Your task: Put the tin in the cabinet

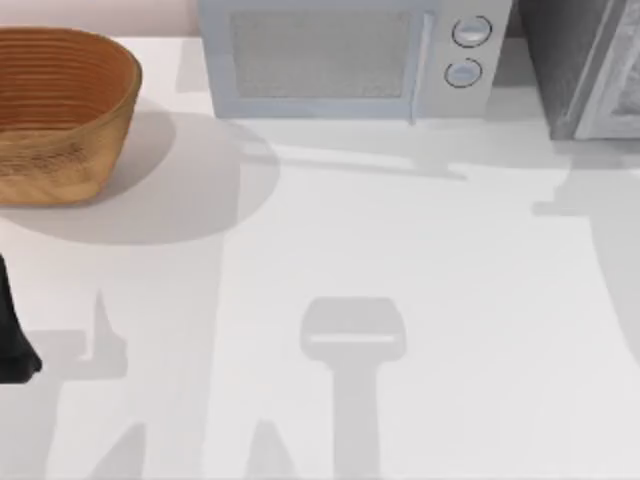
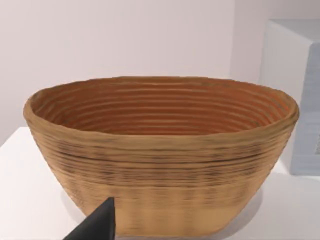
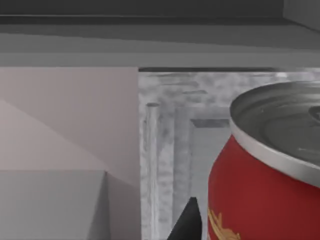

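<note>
A: tin (image 3: 265, 170) status?
B: red can, silver top, close up in rt wrist view; upright; grey speckled cabinet (image 3: 170, 150) front right behind it, door shut, so I'd judge it's still outside.
A: rt gripper closed on it?
B: one dark fingertip (image 3: 187, 222) just beside the tin's wall; can't tell if the fingers clamp it or are parted; not guessing.
A: cabinet in top view?
B: far rt corner of table, cabinet (image 1: 560, 60) cut off by the edge, pale door panel shut; microwave (image 1: 340, 55) just to its left, basket (image 1: 60, 110) far left.
A: left arm?
B: parked at left edge; dark bit of it (image 1: 12, 340) in top view; its wrist cam faces the basket (image 2: 160, 160); finger state unclear too.
A: tips for the step?
B: my read: door must be opened before placing; keep tin upright, set it flat on the cabinet floor, clear of the door frame; let go only once it rests; back straight out so the fingers don't tip it.
</note>
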